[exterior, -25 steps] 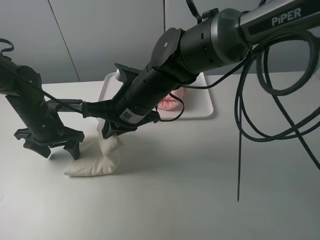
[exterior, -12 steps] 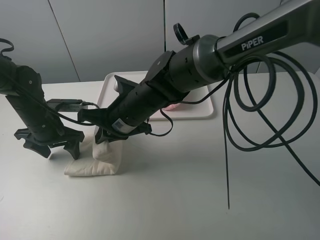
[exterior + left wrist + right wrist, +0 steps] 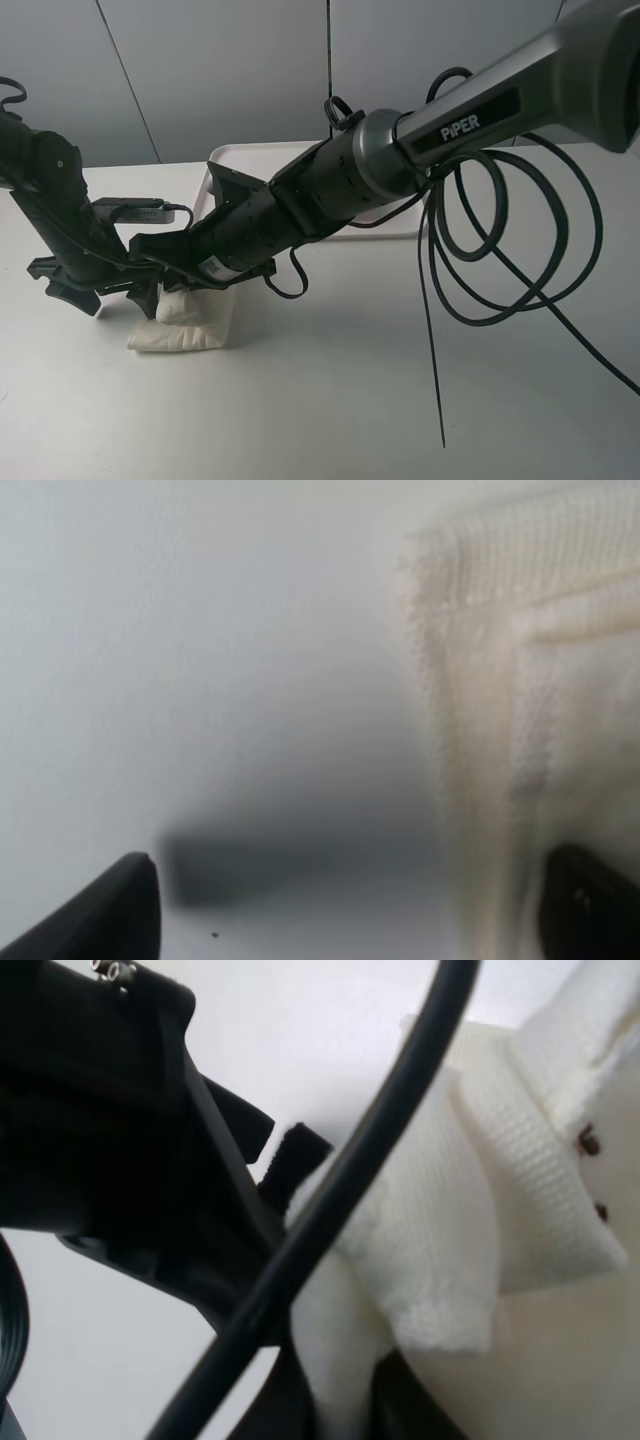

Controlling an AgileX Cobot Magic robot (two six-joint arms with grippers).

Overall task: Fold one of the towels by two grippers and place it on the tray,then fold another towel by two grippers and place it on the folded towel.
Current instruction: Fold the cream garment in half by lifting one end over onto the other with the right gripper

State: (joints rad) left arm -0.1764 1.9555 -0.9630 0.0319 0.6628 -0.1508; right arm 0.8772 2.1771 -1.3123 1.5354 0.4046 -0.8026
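The cream-white towel [image 3: 195, 322] lies bunched and partly doubled over on the table at the left. My right gripper [image 3: 168, 283] reaches across from the right and is shut on an edge of it; the right wrist view shows the cloth [image 3: 450, 1260] pinched between the fingers of my right gripper [image 3: 340, 1400]. My left gripper [image 3: 100, 290] stands open just left of the towel, fingers spread near the table. In the left wrist view my left gripper [image 3: 350, 910] has nothing between its fingers, with the towel's hem [image 3: 530, 680] beside one finger. The tray [image 3: 250, 163] sits behind the right arm. The pink towel is hidden by that arm.
Black cables [image 3: 480, 250] hang in loops from the right arm over the right half of the table. The left gripper's black body [image 3: 120, 1140] is very close to the right gripper. A grey wall stands behind the table.
The right arm has swung left and down, carrying the held towel edge toward the left gripper. The pink towel on the tray is now covered by the arm. The left gripper stayed put.
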